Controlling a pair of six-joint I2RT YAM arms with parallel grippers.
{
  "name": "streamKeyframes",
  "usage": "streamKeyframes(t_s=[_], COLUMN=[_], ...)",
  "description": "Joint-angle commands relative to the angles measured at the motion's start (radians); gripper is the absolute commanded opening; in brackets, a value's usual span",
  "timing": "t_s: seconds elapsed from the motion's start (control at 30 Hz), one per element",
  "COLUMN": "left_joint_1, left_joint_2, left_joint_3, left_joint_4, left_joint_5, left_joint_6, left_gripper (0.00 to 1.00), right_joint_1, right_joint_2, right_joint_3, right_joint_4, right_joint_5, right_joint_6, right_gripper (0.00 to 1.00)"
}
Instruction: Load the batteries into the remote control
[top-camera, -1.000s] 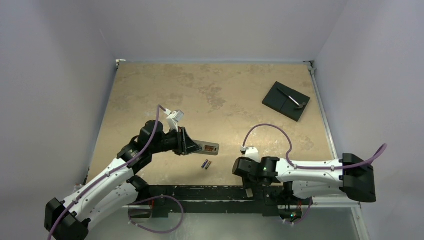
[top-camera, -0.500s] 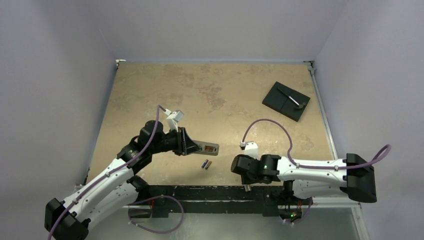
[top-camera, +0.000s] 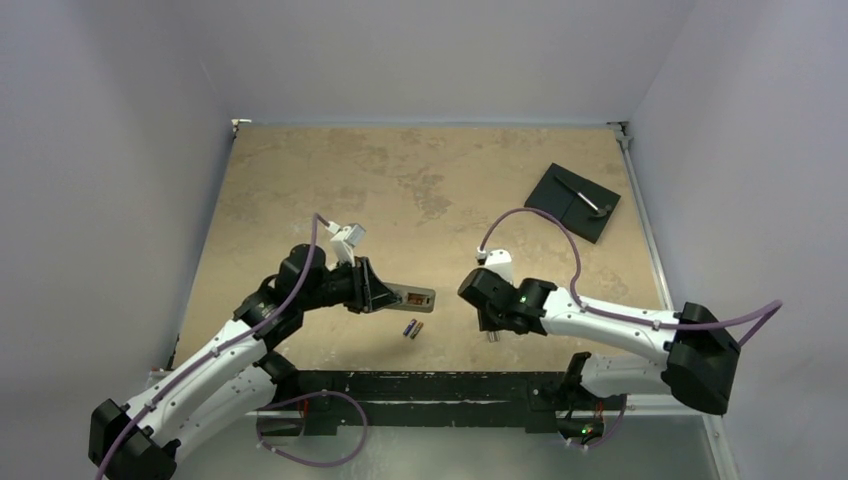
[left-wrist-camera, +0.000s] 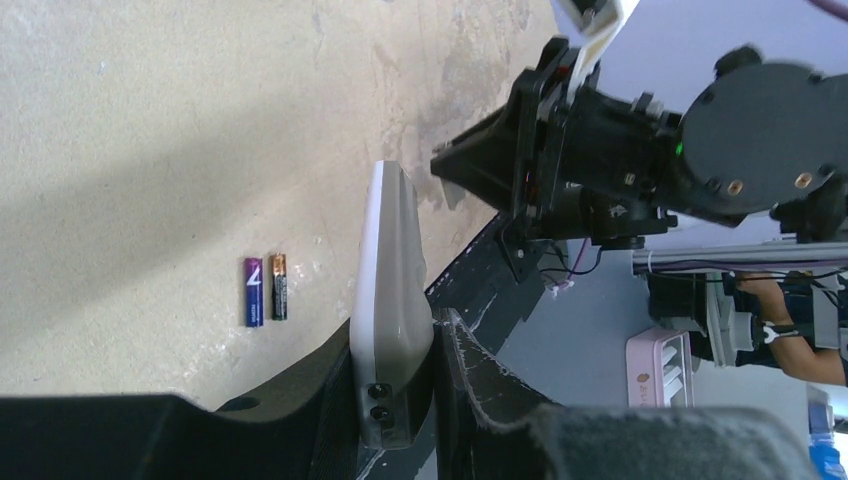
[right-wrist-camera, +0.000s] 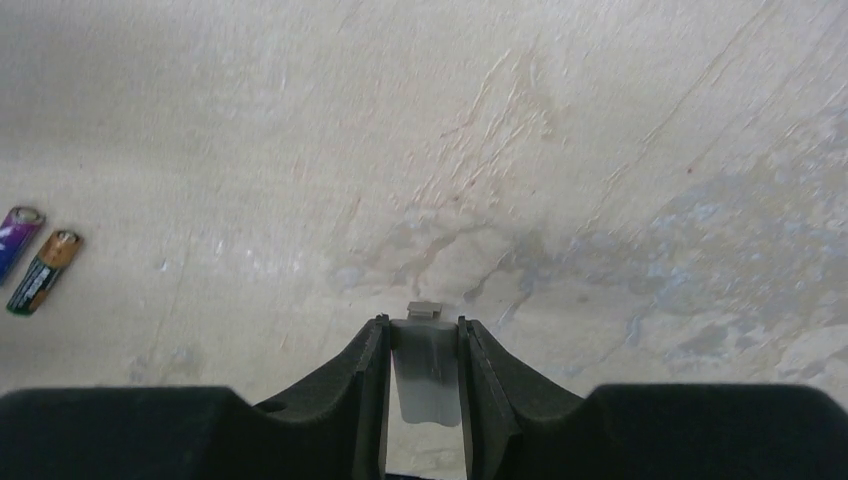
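A: Where does the remote control (left-wrist-camera: 390, 270) sit against the left end effector (top-camera: 383, 292)?

B: Right in it. The fingers are clamped on one end of the handset, which is held with its open battery bay facing up. The rest juts out towards the right arm.

A: And the batteries (top-camera: 413, 328)?

B: Both lie on the surface (top-camera: 400, 180), side by side and parallel. They are just on the near side of the remote's free end. Neither end effector touches them. They sit between the two arms, closer to the left one.

A: What about the right end effector (right-wrist-camera: 422, 340)?

B: It is closed on a narrow grey cover strip (right-wrist-camera: 425, 375), pointing down at bare surface. It is to the right of the batteries and apart from them.

A: Anything farther back?

B: A black square plate (top-camera: 572, 202) lies towards the far right corner, well apart from both arms, with a small grey tool (top-camera: 585, 197) on it.

A: What can't you make out?

B: The remote's gripped end is hidden between the fingers, and the left wrist view shows only its pale edge. In the right wrist view one battery is cut off at the frame's edge. The tool on the plate is too small to name.
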Motion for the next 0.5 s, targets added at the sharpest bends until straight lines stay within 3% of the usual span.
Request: streamKeyframes(t_s=[0.0, 0.47], left_joint_1=[-0.004, -0.005], left_joint_2=[-0.001, 0.023], left_joint_3=[-0.037, -0.071], left_joint_4=[0.056, 0.105], left_joint_5=[-0.007, -0.008], left_joint_6=[-0.028, -0.095], left_gripper=[0.0, 0.0], right_joint_1=[-0.09, -0.391], right_joint_2=[0.045, 0.27], right_joint_3=[0.059, 0.186], right_joint_4=[0.095, 0.269], right_joint_5=[0.047, -0.092], right_joint_6=[-0.174, -0.424], right_gripper=[0.26, 0.26])
